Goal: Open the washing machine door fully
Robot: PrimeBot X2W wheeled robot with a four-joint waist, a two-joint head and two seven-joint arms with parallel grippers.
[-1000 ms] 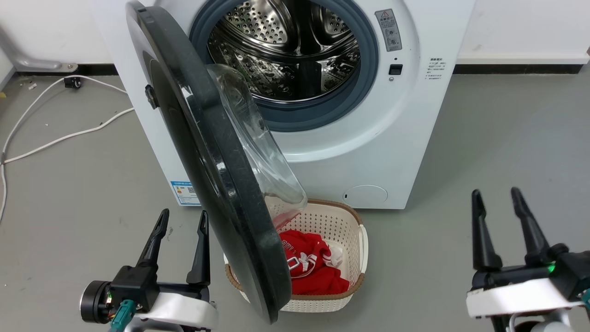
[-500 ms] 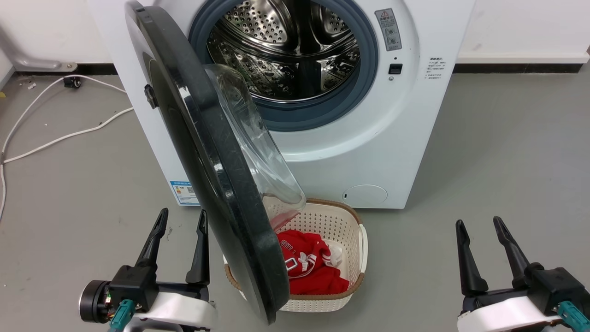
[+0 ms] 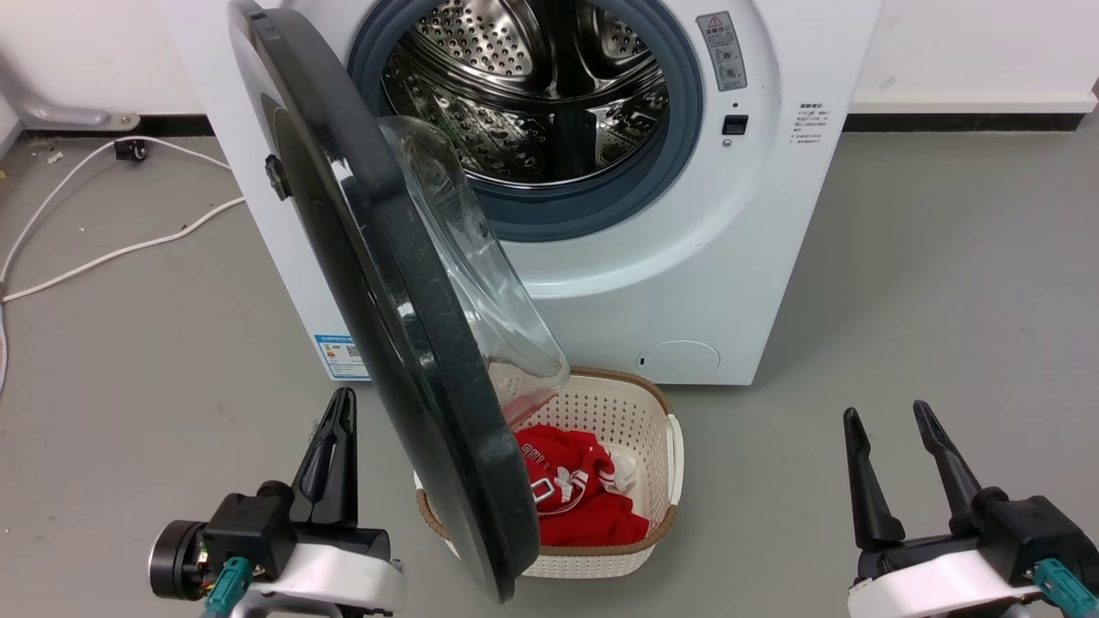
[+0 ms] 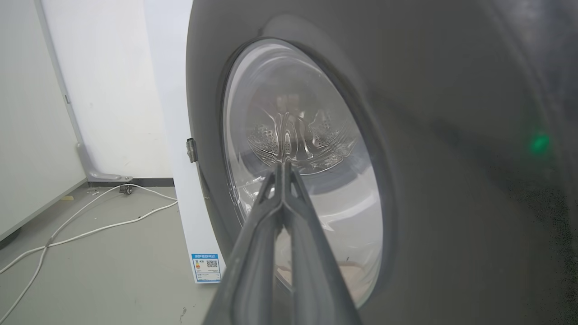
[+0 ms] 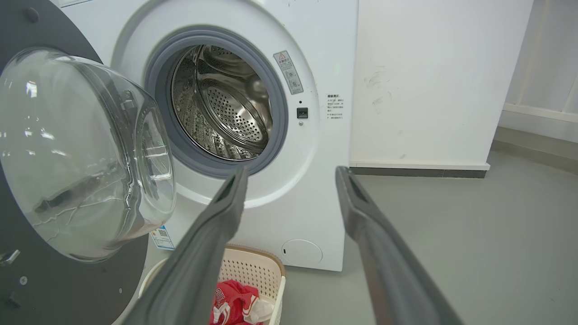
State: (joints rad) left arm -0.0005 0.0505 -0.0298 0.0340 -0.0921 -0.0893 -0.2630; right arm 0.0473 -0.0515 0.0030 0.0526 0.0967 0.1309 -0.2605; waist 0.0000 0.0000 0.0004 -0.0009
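black door (image 3: 386,283) stands part open in the head view, swung out from the washer (image 3: 687,283) on its left side, its lower edge over a basket (image 3: 631,403) of red cloth (image 3: 575,506). left gripper (image 3: 340,410), fingers pressed together, sits just beside the door's outer face; right gripper (image 3: 885,414), fingers apart, is well off right. left wrist view: joined fingers point at the door glass. right wrist view: spread fingers frame the washer front.

Right gripper (image 5: 291,174) fingers spread wide, nothing between them, aimed at washing machine (image 5: 316,54) front. Washing machine door (image 5: 81,153) swung out at left, glass bowl bulging rightward. Steel drum (image 5: 221,108) exposed. Cream basket (image 5: 255,271) on floor below, red garment (image 5: 232,300) inside.
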